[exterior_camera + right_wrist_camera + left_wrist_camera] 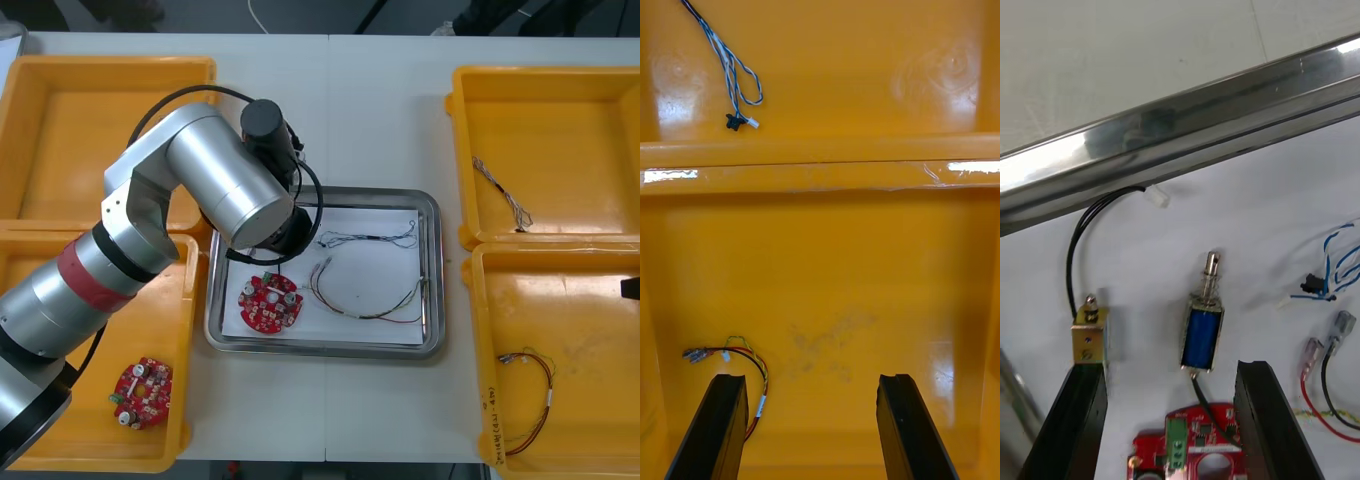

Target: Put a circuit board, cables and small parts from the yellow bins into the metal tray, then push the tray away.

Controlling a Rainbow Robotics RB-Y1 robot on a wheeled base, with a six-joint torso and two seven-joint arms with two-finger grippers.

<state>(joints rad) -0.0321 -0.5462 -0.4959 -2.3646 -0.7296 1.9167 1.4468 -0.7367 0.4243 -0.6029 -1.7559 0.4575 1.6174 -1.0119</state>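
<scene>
At the left, a spare round red circuit board (141, 392) lies in the near-left yellow plastic bin (188, 400). The left claw (1171, 371) hangs low over the left part of the shiny metal tray (432, 270), black fingers apart, gripping nothing. Just beyond them on the white liner lie a brass-coloured small metal part (1091, 337) and a blue small metal part (1202, 330), beside the tray's own red circuit board (270, 302). Further right in the tray rest a twisted blue and white cable (370, 238) and a red and yellow cable (365, 295). Loading looks complete, so the push seems next: the left arm should lift off, then drive the tray straight between the flanking bins. The right claw (811, 379) waits, fingers apart, over the near-right yellow bin (580, 330), where a second red and yellow cable (737, 367) lies
</scene>
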